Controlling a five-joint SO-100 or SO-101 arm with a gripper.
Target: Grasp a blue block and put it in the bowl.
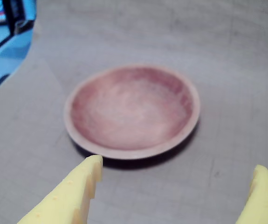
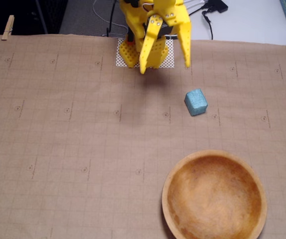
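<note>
A small teal-blue block (image 2: 196, 102) lies on the brown paper in the fixed view, a little below and to the right of my yellow gripper (image 2: 165, 68). The gripper hangs open near the arm's base, with nothing between its fingers. The wooden bowl (image 2: 214, 196) sits empty at the lower right of the fixed view. In the wrist view the bowl (image 1: 132, 111) fills the middle, blurred, beyond my open gripper (image 1: 178, 173), whose two yellow fingertips rise from the bottom edge. The block is out of the wrist view.
Brown gridded paper (image 2: 63, 139) covers the table, clipped with wooden pegs (image 2: 7, 27) at the far corners. The arm's base (image 2: 147, 47) stands at the top centre on a white mesh pad, with cables (image 2: 210, 15) behind. The table's edge (image 1: 12, 70) shows at the wrist view's upper left.
</note>
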